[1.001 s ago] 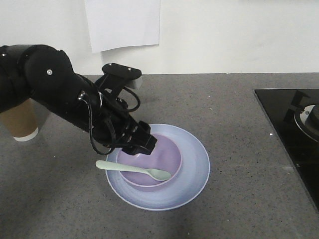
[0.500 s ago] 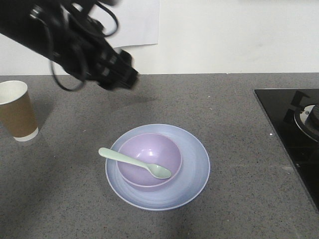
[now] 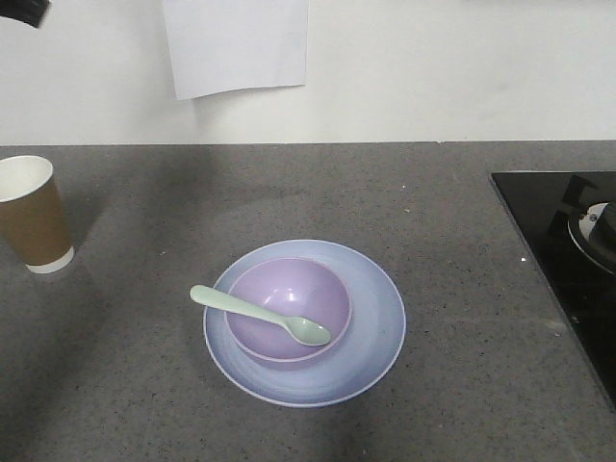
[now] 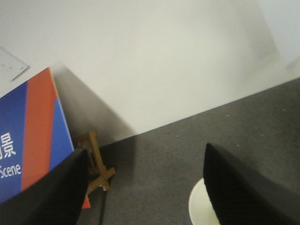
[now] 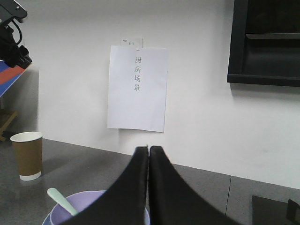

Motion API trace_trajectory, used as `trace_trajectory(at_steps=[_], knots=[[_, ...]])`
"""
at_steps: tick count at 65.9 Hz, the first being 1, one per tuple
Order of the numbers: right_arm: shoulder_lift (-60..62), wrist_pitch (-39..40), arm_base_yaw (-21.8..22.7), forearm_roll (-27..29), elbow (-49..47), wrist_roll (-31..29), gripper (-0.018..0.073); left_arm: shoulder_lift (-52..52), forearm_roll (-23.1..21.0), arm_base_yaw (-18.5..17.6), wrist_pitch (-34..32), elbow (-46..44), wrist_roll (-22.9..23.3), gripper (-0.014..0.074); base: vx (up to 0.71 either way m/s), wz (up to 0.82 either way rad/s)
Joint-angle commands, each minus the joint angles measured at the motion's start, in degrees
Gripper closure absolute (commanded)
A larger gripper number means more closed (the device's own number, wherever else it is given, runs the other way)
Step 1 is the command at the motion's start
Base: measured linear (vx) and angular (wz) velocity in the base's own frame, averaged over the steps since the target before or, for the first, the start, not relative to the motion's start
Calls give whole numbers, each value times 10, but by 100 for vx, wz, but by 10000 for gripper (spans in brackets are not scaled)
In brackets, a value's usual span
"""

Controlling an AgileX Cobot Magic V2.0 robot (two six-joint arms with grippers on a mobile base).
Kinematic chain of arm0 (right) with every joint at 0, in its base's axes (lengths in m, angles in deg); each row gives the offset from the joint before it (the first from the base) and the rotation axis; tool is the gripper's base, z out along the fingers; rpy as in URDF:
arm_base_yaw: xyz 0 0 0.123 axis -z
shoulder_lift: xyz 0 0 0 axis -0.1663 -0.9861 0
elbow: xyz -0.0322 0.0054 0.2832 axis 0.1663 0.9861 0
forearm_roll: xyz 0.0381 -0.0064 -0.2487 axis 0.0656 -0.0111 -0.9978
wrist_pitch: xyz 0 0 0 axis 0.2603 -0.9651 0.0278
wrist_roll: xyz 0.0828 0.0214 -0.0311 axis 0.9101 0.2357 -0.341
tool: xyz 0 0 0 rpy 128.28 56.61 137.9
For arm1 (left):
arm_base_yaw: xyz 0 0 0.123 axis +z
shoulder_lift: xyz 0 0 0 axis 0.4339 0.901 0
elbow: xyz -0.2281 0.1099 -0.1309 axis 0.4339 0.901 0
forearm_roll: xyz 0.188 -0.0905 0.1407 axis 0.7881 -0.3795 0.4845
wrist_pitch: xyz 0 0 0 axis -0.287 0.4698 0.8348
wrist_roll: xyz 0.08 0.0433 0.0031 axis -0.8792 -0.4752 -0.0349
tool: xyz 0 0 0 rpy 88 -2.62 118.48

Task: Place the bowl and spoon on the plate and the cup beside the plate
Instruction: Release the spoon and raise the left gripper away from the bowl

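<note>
The plate (image 3: 304,323) is carrying the bowl (image 3: 288,310), the spoon (image 3: 260,315) lying slantwise across it. The cup (image 3: 32,214) is standing well apart leftward, under the left gripper (image 4: 145,183), whose fingers are spread wide; the right gripper (image 5: 149,187) is sitting pressed closed, empty.

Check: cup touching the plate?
Apart. The exterior front view shows bare countertop between the cup at far left and the plate at centre.

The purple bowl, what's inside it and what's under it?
Inside the bowl lies the spoon, scoop down in it, handle sticking out over the rim to the left. Under the bowl is the blue plate. The plate's middle is hidden by the bowl.
</note>
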Motion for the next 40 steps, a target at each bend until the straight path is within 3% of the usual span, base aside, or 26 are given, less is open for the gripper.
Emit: trace_trajectory(at_steps=[1,14,25,30,40], knots=[[-17,26,3,6,-9,-1,565,-22,3,49,-49,-16,21,94,0,0],[-17,0,3,6,-9,-1,565,-14,-175,196,-98,-16,10,94,0,0],[-17,-7,3,6,-9,-1,565,26,-363,288,-88,-16,-68,94,0,0],[-17,-8,3,6,-9,-1,565,50,-405,310,-74,-16,-74,94,0,0],[-17,-22,3,6,-9,-1,565,95,-436,329,-43,-16,-77,94,0,0]])
